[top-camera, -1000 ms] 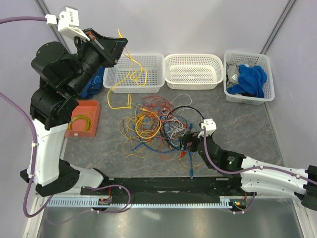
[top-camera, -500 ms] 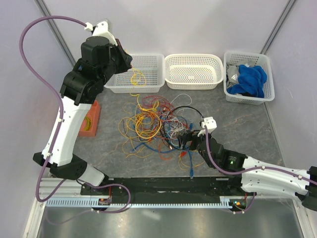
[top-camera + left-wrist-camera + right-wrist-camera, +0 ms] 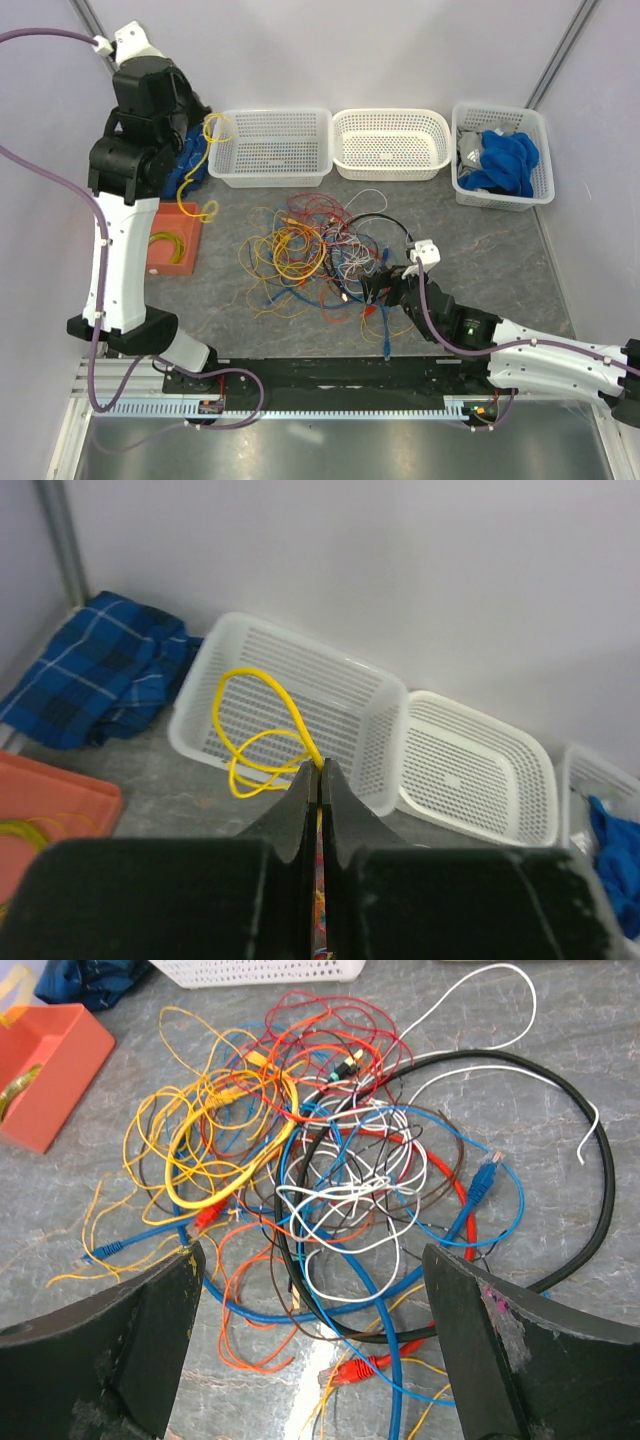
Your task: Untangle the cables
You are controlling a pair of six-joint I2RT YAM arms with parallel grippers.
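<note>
The cables (image 3: 318, 252) lie in a tangled heap of yellow, orange, red, blue and white wires mid-table, with a thicker black loop (image 3: 603, 1210) at the right side. One yellow wire (image 3: 192, 180) is out of the heap. It dangles from my left gripper (image 3: 200, 126), raised at the far left, down over the orange tray's back edge. In the left wrist view the left gripper (image 3: 320, 770) is shut on this yellow wire (image 3: 255, 730). My right gripper (image 3: 385, 285) sits low at the heap's near right edge. Its jaws (image 3: 310, 1255) stand wide open over blue, black and orange strands, holding nothing.
Three white baskets (image 3: 270, 183) (image 3: 390, 175) (image 3: 505, 203) line the back; the right one holds a blue cloth (image 3: 505, 160). An orange tray (image 3: 165, 270) at the left holds a coiled yellow wire. A blue plaid cloth (image 3: 100, 680) lies behind the tray.
My left arm has swung left from over the left basket toward the blue plaid cloth, carrying the yellow wire with it. The right arm has barely moved.
</note>
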